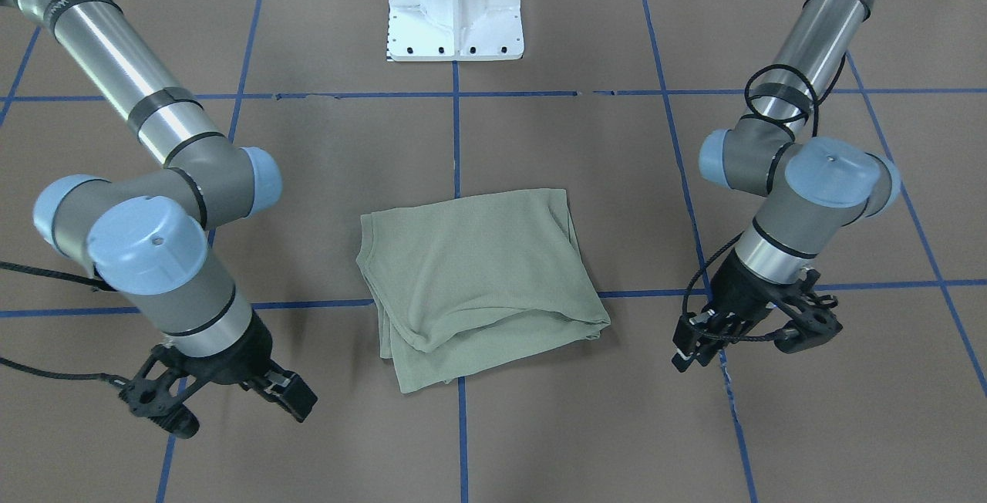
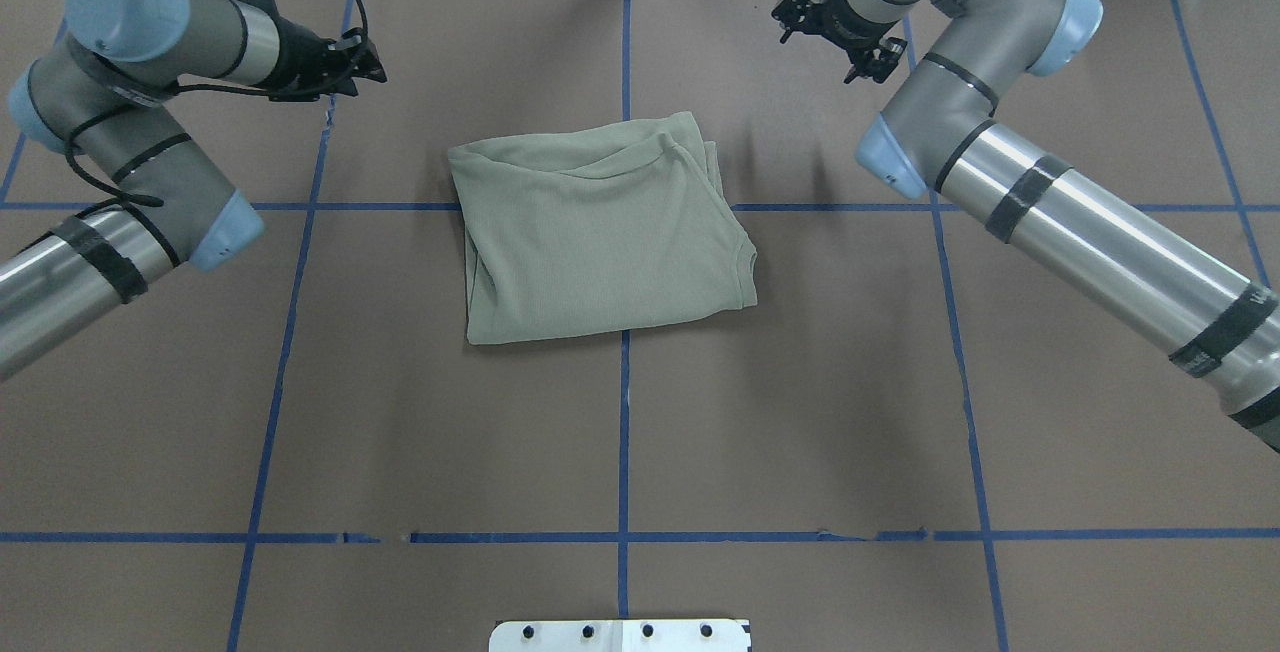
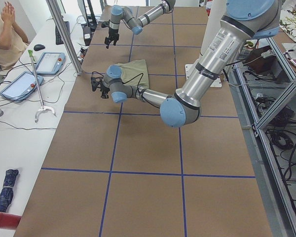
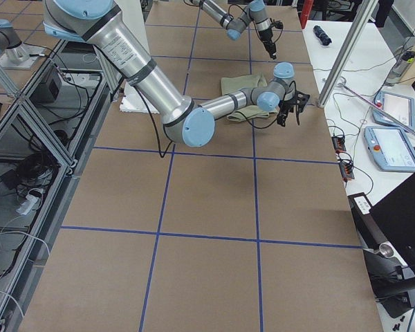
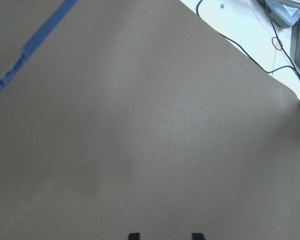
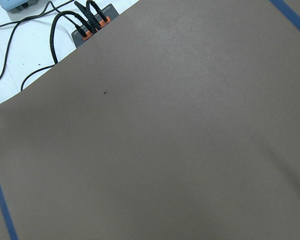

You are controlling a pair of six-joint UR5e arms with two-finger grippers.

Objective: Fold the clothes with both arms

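Note:
The sage-green shirt (image 1: 478, 279) lies folded into a rough rectangle at the middle of the brown table (image 2: 600, 232), ribbed collar edge at its right side in the overhead view. My left gripper (image 2: 365, 72) hovers near the far edge, left of the shirt and well apart from it; it is open and empty (image 1: 736, 352). Its fingertips (image 5: 133, 235) show spread over bare paper. My right gripper (image 2: 822, 50) hangs near the far edge on the other side, open and empty (image 1: 243, 420). Neither gripper touches the cloth. The right wrist view shows mostly table paper.
Blue tape lines (image 2: 623, 412) divide the brown table cover. The white pedestal base (image 1: 455, 9) stands at the robot's side. Beyond the far edge lie black cables (image 6: 65, 30), tablets (image 3: 19, 84) on a white bench, and a seated person (image 3: 5, 34).

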